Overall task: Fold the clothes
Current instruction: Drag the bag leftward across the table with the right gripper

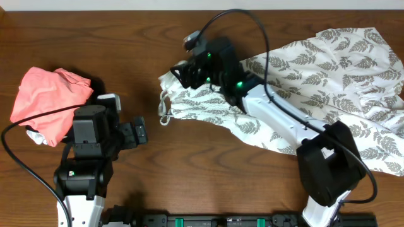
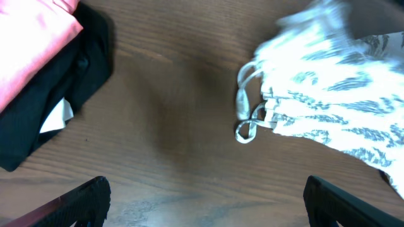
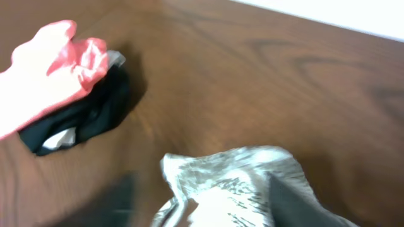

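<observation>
The clothes (image 1: 315, 75), a white garment with grey fern leaves, lie spread across the right half of the table, with the narrow strap end (image 1: 165, 110) pointing left. My right gripper (image 1: 183, 72) hovers over that strap end. In the right wrist view its blurred fingers stand apart, with the garment's bunched edge (image 3: 233, 183) between them, so the right gripper (image 3: 208, 202) is open. My left gripper (image 1: 136, 132) hovers left of the straps, open and empty. In the left wrist view the left gripper (image 2: 208, 208) faces bare wood, with the clothes (image 2: 328, 113) and strap loops (image 2: 249, 120) ahead to the right.
A salmon-pink folded garment (image 1: 47, 101) lies at the far left on a black folded cloth (image 1: 95, 85). Both show in the left wrist view, pink (image 2: 31, 50) over black (image 2: 50, 107), and in the right wrist view (image 3: 44, 75). The right arm's cable (image 1: 265, 38) arcs over the garment.
</observation>
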You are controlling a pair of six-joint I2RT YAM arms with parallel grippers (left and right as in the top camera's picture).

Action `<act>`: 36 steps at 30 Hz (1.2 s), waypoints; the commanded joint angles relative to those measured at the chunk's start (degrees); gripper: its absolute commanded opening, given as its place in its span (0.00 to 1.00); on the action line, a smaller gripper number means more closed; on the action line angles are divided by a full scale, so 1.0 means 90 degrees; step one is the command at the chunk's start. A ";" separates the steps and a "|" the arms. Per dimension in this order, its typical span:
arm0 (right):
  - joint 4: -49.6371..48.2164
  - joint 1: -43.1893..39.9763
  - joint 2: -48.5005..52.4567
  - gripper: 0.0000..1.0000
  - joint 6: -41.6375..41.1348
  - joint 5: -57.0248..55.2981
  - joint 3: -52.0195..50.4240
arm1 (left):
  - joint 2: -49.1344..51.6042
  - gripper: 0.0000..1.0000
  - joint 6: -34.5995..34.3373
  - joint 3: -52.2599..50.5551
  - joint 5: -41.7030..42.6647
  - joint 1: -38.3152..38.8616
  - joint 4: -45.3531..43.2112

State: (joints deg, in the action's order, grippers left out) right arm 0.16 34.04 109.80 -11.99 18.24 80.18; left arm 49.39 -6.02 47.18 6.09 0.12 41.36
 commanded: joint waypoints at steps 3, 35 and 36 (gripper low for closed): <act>0.0692 -0.0709 -0.0500 0.99 -0.0194 -0.0359 0.0289 | 0.0007 0.98 -0.0029 0.0141 0.0092 0.0027 -0.0005; 0.4031 0.0602 -0.1032 0.40 0.3361 -0.1545 -0.1175 | 0.0379 0.98 -0.0029 0.0095 0.0612 0.0027 0.0019; 0.3925 0.0612 -0.0991 0.40 0.3356 -0.1642 -0.1256 | 0.0379 0.98 -0.0032 0.0095 0.0610 0.0027 0.0019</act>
State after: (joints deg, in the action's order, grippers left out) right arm 37.04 38.96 99.33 15.05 8.16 71.09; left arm 52.64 -6.02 47.20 10.83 0.12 41.56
